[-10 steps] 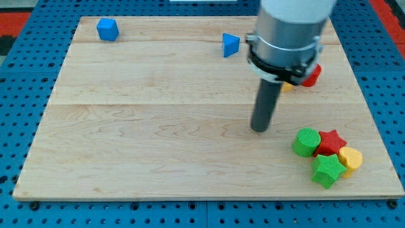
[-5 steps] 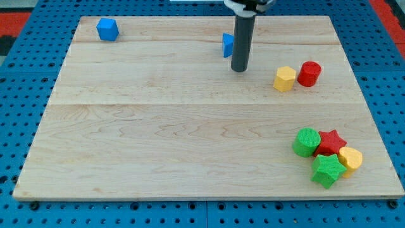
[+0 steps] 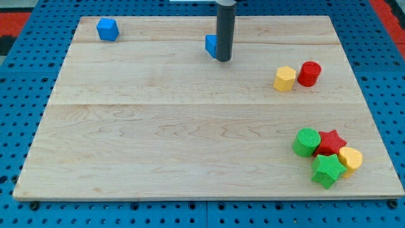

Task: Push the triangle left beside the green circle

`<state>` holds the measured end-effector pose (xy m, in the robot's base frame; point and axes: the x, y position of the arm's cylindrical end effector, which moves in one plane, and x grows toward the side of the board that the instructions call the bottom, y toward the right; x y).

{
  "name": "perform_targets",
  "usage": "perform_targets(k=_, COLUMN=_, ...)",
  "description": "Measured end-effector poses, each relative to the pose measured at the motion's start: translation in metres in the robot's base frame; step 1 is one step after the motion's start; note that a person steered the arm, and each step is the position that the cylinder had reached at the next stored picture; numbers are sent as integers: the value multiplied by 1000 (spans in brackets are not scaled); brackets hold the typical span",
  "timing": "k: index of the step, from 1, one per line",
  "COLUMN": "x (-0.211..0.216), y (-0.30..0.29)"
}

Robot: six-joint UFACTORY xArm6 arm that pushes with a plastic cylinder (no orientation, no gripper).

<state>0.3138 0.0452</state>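
Camera view: blue triangle [image 3: 211, 45] touches my tip's [image 3: 223, 59] left.

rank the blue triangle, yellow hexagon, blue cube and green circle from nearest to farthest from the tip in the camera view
Measured from my tip:
1. blue triangle, touching the rod on the view's left.
2. yellow hexagon, to the view's right.
3. Blue cube, top left, and green circle, bottom right: too close to call.
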Motion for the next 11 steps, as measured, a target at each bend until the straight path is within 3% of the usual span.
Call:
perform_targets(k=1, x=-24, y=20)
perform_targets(k=2, x=-47, y=-23)
perform_targets(k=3, x=-10, y=-84)
perform_targets(k=5, x=-19, y=-140)
perform_targets(k=6, x=9, y=-170)
perform_targets(k=8, x=68, y=-138)
perform_targets(k=10, x=94, y=-36)
perform_targets(k=11, x=91, y=-24)
